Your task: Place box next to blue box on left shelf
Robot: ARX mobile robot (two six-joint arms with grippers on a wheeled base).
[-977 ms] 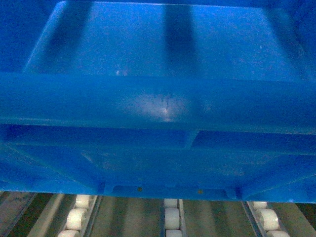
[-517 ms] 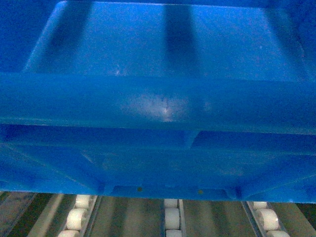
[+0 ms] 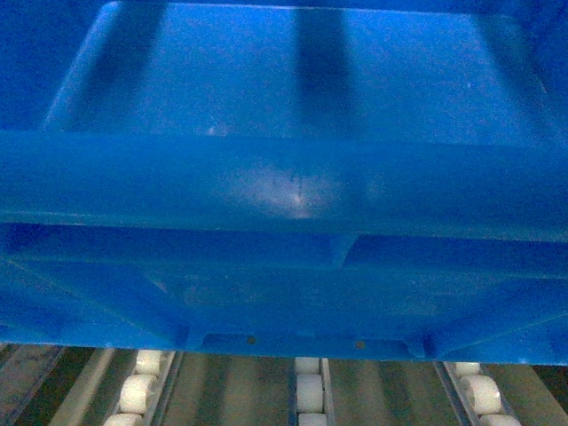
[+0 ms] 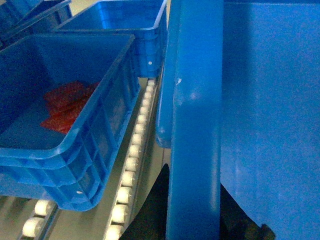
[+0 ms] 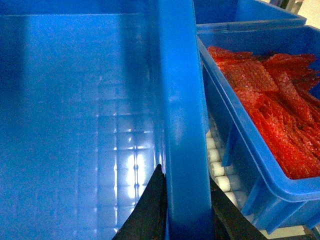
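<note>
The box, a bright-blue crate, fills the head view, its near rim across the middle and its smooth floor above. My left gripper is shut on the box's left rim, one dark finger on each side. My right gripper is shut on the right rim in the same way. The left shelf's white rollers show just below the box. The blue box holding red pieces stands on the shelf to the left, one roller track away. Whether the held box touches the rollers I cannot tell.
Another blue crate sits behind the left one. Close on the right stands a blue crate full of red bubble wrap, with a roller track between it and the held box.
</note>
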